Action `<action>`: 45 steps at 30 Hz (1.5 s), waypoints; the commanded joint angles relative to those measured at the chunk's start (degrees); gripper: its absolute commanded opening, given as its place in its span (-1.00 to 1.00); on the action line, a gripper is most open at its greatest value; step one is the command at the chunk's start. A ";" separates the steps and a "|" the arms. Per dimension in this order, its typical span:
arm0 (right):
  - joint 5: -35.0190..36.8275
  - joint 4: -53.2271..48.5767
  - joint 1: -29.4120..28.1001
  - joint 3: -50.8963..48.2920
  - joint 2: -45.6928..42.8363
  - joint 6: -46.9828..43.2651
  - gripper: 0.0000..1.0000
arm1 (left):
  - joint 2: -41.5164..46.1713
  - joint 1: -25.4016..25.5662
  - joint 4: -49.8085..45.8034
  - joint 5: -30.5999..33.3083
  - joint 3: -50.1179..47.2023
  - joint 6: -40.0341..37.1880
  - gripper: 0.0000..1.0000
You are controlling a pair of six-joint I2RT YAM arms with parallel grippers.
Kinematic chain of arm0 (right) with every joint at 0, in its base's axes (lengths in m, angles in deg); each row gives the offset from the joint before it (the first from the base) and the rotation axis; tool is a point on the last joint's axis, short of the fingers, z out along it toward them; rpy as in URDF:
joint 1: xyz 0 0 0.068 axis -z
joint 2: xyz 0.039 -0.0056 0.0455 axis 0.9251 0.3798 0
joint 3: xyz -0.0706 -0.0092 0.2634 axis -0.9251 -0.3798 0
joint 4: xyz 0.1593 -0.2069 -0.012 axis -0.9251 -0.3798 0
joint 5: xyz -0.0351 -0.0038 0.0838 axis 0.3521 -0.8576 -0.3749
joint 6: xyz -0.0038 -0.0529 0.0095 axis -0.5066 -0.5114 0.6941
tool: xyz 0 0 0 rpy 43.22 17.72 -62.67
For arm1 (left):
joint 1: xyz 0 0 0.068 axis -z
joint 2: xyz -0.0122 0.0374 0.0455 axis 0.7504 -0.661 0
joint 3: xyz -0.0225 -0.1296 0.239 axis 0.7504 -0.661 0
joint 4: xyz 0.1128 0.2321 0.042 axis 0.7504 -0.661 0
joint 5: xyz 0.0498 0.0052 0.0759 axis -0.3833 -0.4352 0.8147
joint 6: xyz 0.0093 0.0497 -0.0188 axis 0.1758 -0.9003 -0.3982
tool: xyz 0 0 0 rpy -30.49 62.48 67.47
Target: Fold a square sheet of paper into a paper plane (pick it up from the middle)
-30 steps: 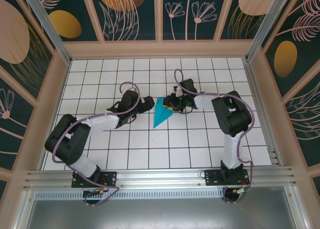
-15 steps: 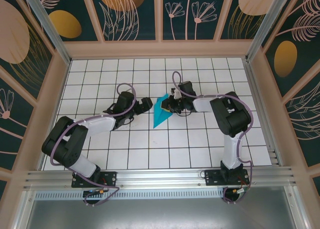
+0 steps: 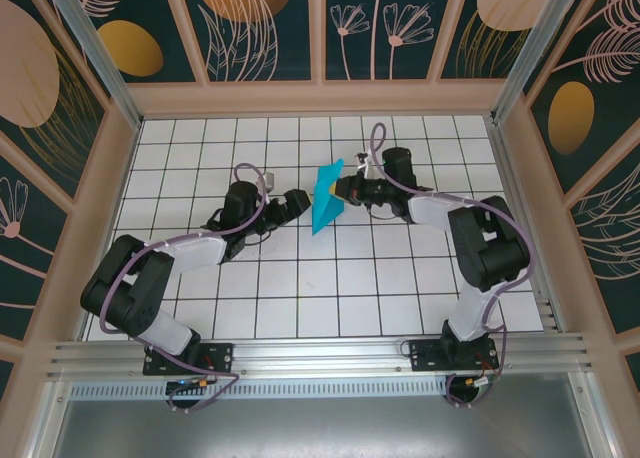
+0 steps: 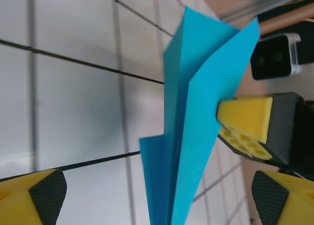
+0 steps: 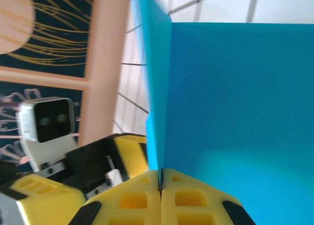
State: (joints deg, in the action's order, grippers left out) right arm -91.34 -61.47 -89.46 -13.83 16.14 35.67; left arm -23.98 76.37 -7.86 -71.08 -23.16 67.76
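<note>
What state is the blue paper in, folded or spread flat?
Folded: the paper plane shows layered flaps and a crease, pinched in the right gripper.

Our left arm (image 3: 190, 248) rises from its base at the lower left of the top view, folds at the elbow near the left edge, and points its forearm up and right toward the centre. Our left gripper (image 3: 296, 202) stands wide open. Our right arm (image 3: 480, 248) rises from the lower right, bends, and reaches left to just above centre. There our right gripper (image 3: 340, 190) is pinched tight on the paper plane (image 3: 325, 196), facing the left gripper just beside it.
</note>
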 commanded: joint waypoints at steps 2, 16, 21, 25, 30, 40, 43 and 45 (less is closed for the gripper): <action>-7.20 7.23 0.72 -0.95 -2.62 3.63 -0.91 | 0.17 -0.24 14.18 -9.64 -1.14 5.15 0.97; -10.99 15.25 0.72 -1.31 -2.55 12.26 -0.90 | -6.01 -0.15 20.42 -12.30 -0.30 10.82 0.97; -11.26 15.02 0.29 -1.13 -2.06 12.37 -0.90 | -6.85 -0.15 25.08 -14.42 -0.44 12.58 0.83; -11.26 14.09 -0.02 -0.90 -1.21 12.10 -0.90 | -6.77 -0.14 27.23 -15.19 -0.31 12.81 0.42; -11.54 13.28 -0.10 -1.02 -0.77 11.93 -0.90 | -6.50 -0.15 28.59 -15.13 -0.54 12.85 0.04; -11.39 10.08 -0.09 -0.47 -0.79 10.02 -0.85 | -6.81 -0.14 25.86 -14.80 0.32 11.16 -0.65; -9.51 2.51 0.38 0.87 -1.88 4.53 -0.64 | -6.01 -0.15 23.27 -13.98 0.60 9.40 -0.78; -5.43 -5.01 1.08 2.18 -3.28 -0.76 -0.36 | -5.08 -0.16 19.12 -12.72 0.95 7.09 -0.82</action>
State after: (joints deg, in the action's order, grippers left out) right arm -100.35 -57.05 -89.09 -14.05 14.61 42.69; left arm -30.28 76.37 15.16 -84.96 -23.62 78.71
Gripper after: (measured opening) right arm 0.283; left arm 0.097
